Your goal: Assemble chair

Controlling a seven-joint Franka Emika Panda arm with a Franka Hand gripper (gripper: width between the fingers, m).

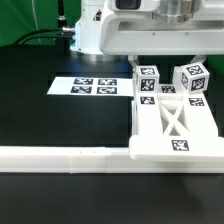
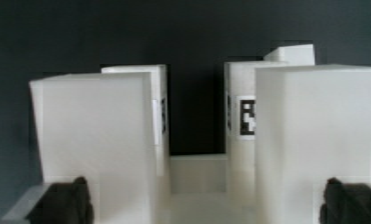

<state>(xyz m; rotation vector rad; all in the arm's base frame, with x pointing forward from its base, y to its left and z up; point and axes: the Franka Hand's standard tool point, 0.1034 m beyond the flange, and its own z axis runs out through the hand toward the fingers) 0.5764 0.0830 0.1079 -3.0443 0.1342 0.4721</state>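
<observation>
My fingers (image 2: 61, 200) stood wide apart and held nothing; only the wrist view showed their 2 dark tips, flanking the chair (image 2: 200, 120) parts with gaps on both sides. That view showed tall white posts close below me, 2 bearing tags, with a dark slot between them. The exterior view hid my fingertips behind the chair's posts, but showed the chair (image 1: 175, 125) on the black worktop (image 1: 60, 120), touching the long white border rail (image 1: 70, 157): a cross-braced frame with tagged posts rising behind. The marker board (image 1: 92, 86) lay right beside the chair, toward the exterior view's left.
</observation>
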